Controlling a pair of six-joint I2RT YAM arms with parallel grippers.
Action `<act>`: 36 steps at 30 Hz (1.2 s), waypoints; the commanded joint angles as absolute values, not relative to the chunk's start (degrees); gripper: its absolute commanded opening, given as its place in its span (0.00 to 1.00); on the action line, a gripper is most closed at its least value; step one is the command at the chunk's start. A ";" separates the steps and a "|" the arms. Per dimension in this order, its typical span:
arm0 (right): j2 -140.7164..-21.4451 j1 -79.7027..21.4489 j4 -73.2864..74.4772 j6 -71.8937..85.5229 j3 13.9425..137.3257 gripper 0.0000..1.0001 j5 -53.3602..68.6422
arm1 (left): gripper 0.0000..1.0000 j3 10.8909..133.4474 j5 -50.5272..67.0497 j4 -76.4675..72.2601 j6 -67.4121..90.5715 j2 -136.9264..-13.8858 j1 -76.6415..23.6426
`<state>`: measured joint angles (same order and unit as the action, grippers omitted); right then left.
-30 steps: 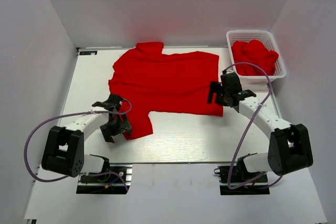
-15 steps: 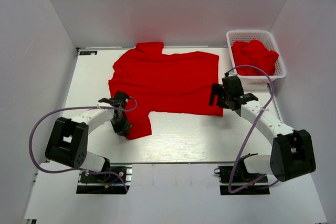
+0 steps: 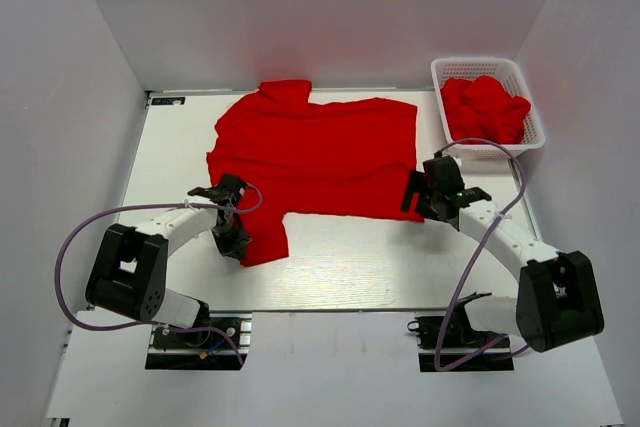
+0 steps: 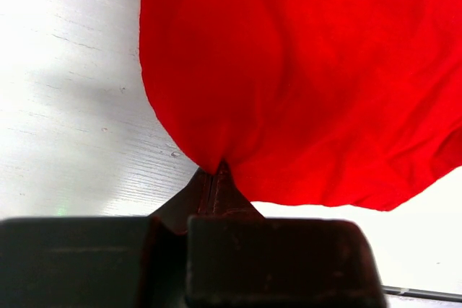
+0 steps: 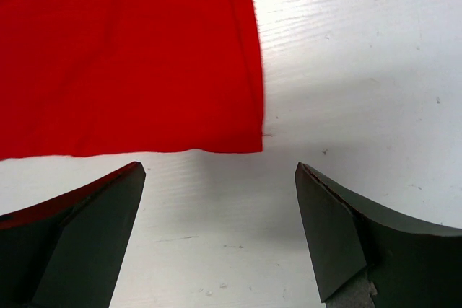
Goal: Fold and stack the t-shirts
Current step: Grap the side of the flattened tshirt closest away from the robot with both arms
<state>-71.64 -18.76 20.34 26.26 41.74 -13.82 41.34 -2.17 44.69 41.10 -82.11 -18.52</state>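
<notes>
Now the left end effector is clamping tight, pinching the t-shirt's near sleeve. The right end effector, spread wide, is edging toward the hem corner, so the fold is probably starting.

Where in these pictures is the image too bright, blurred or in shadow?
Left wrist view: the white table is washed out at the upper left, and the black left gripper, shut on the plain red cloth t-shirt, is blurred. Right wrist view: sharp, with soft shadow on the table by the open right gripper.
</notes>
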 commanded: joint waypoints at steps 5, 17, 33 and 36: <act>-78.65 -18.37 19.25 31.89 44.12 0.90 -19.25 | 0.00 38.32 -4.83 40.52 40.43 -84.55 -18.90; -87.54 -18.46 16.00 34.37 45.18 0.89 -17.84 | 0.00 39.46 -4.31 40.52 38.85 -85.61 -18.90; -88.78 -18.72 19.15 36.30 44.74 0.22 -15.92 | 0.00 41.04 -3.78 42.71 38.32 -85.52 -18.90; -86.93 -18.72 19.77 35.51 43.33 0.06 -12.41 | 0.00 39.91 -1.24 43.32 38.32 -83.68 -18.90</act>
<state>-88.55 -18.46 16.47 34.44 45.43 -17.50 42.78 -1.54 45.76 38.46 -83.72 -18.57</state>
